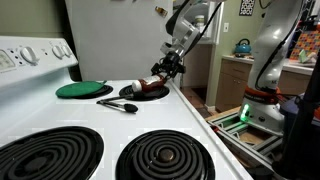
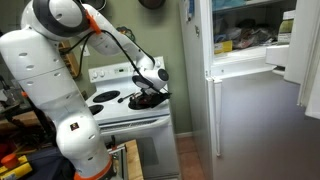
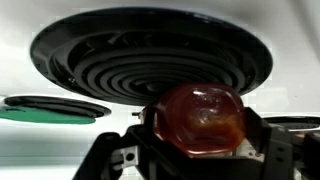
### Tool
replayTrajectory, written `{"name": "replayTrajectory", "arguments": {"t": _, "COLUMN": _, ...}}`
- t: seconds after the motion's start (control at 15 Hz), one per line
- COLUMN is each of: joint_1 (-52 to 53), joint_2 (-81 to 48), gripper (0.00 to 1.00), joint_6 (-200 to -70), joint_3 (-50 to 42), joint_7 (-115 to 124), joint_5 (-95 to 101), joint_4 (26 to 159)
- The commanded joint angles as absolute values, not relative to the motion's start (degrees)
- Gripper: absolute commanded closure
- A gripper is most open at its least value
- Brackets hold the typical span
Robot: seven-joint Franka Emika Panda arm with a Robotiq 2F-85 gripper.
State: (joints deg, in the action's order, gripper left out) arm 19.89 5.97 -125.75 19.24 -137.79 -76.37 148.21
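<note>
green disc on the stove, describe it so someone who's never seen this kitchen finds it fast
Start at the white stove with black coil burners. Toward its back, near the control knobs, a flat green disc lies on top. It is the only green thing there; the utensil beside it and the bottle in the gripper are dark.
</note>
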Motion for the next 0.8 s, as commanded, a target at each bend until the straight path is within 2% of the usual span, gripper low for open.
{"name": "replayTrajectory", "arguments": {"t": 0.0, "joint_1": 20.0, "joint_2": 3.9, "gripper": 0.33, "joint_6": -126.6, "joint_3": 19.7, "joint_7": -140.9, "joint_5": -80.0, "joint_4": 147.8}}
{"name": "replayTrajectory", "arguments": {"t": 0.07, "joint_1": 20.0, "joint_2": 3.6, "gripper": 0.04, "joint_6": -126.6, "joint_3": 19.7, "joint_7": -141.2, "joint_5": -80.2, "joint_4": 147.8}}
{"name": "replayTrajectory", "arguments": {"t": 0.13, "joint_1": 20.0, "joint_2": 3.6, "gripper": 0.05, "joint_6": -126.9, "joint_3": 19.8, "joint_7": -140.9, "joint_5": -80.4, "joint_4": 147.7}}
{"name": "replayTrajectory", "arguments": {"t": 0.27, "joint_1": 20.0, "joint_2": 4.9, "gripper": 0.0, "joint_6": -126.8, "joint_3": 19.8, "joint_7": -140.1, "joint_5": -80.3, "joint_4": 147.8}}
{"name": "replayTrajectory", "arguments": {"t": 0.47, "joint_1": 20.0, "joint_2": 8.0, "gripper": 0.0, "joint_6": -126.1, "joint_3": 19.8, "joint_7": -137.5, "joint_5": -78.7, "joint_4": 147.6}}
{"name": "replayTrajectory", "arguments": {"t": 0.73, "joint_1": 19.5, "joint_2": 15.6, "gripper": 0.0, "joint_6": -126.1, "joint_3": 20.3, "joint_7": -122.0, "joint_5": -69.3, "joint_4": 149.4}}
